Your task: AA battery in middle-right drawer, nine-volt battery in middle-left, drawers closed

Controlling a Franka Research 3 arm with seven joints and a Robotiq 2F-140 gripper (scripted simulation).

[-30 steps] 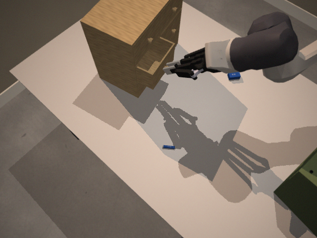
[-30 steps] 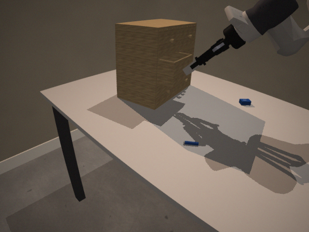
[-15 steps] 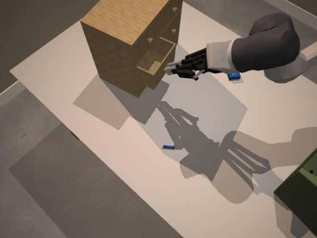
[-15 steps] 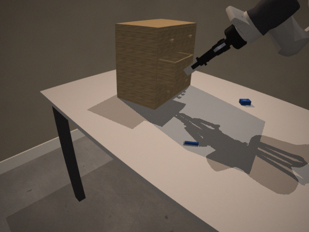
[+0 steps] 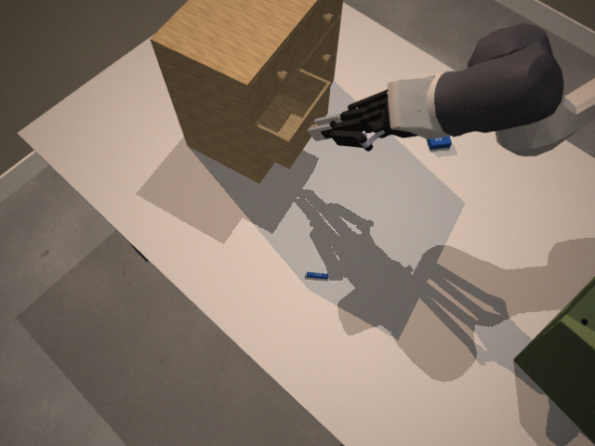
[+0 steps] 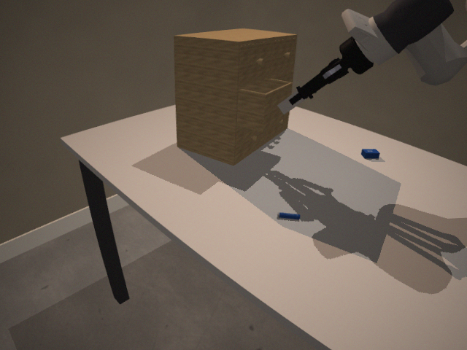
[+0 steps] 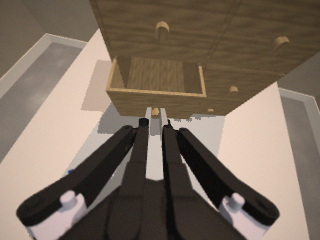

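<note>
Pale table (image 6: 241, 263) with wooden chest (image 6: 205, 98), AA battery (image 6: 289, 216), nine-volt battery (image 6: 370, 152).

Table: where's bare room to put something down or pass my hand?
Free: the wide strip between the AA battery and the table's near edge, the corner beside the chest's plain side, and the stretch between the AA and the nine-volt battery. Crowded: before the chest, where the pincer grips the open drawer's knob.

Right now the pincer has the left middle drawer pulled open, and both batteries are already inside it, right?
Not quite. The pincer does have the left middle drawer pulled open by its knob, but the wrist view shows nothing inside it. The top view shows both batteries on the table: the thin one and the blocky one.
</note>
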